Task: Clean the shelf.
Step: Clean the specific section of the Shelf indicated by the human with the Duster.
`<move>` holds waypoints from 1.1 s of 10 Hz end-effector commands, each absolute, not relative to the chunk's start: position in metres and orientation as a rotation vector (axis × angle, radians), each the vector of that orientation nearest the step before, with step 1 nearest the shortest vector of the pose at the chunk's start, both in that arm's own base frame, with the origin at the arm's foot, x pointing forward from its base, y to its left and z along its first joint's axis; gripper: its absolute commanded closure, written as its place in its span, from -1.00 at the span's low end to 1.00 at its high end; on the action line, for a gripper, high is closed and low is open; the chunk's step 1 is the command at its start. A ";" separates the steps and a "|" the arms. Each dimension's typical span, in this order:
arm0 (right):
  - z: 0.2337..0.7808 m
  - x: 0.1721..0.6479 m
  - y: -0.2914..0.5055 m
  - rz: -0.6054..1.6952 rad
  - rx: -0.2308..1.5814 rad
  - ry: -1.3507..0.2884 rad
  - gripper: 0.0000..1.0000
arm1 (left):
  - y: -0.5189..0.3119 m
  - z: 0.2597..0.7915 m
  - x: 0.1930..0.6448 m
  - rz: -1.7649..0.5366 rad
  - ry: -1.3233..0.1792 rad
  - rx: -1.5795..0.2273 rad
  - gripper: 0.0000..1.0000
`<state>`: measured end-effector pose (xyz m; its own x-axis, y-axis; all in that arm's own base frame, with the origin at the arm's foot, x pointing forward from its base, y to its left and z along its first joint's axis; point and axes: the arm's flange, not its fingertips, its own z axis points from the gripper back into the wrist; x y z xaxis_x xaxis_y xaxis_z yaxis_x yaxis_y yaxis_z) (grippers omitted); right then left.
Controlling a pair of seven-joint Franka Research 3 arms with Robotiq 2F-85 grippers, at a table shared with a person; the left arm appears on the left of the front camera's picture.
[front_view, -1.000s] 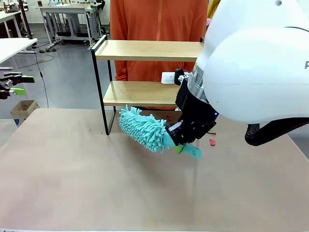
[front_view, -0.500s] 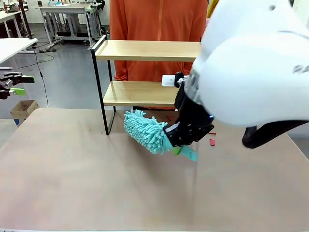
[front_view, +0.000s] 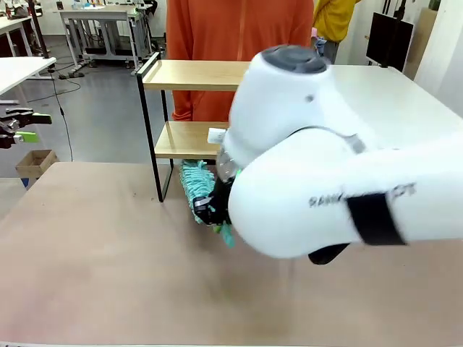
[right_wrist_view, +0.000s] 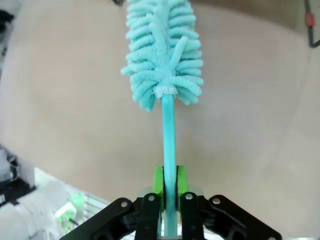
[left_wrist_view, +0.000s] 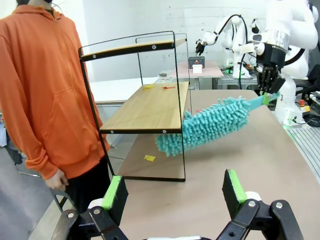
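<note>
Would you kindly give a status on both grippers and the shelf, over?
Right gripper shut on duster handle; left gripper open, empty. Duster head by shelf, lower board. Scraps on that board; person close by.

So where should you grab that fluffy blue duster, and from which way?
Grab the duster by its thin, straight handle, coming from the tail end, away from the fluffy head. The stick is narrow and stiff enough to pinch from both sides, while the head looks soft and would probably squash. The right gripper is shut on it just like that.
</note>
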<state>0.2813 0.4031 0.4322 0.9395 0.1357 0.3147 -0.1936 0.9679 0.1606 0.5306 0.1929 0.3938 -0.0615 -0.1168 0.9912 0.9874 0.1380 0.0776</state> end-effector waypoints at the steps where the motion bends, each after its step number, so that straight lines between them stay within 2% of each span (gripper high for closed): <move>1: 0.411 0.304 0.454 0.096 0.150 -0.379 0.74 | 0.192 0.397 0.528 -1.208 -1.246 -0.995 -1.00; 5: 0.385 0.328 0.508 0.061 0.147 -0.431 0.74 | 0.192 0.397 0.528 -1.208 -1.246 -0.995 -1.00; 11: 0.360 0.372 0.539 -0.018 0.179 -0.382 0.74 | 0.192 0.397 0.528 -1.208 -1.246 -0.995 -1.00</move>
<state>0.3648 0.5234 0.3583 0.9261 -0.0182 0.3768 -0.0426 0.9874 0.1524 0.5306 0.1929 0.3937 -0.0613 -0.1166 0.9913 0.9874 0.1379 0.0772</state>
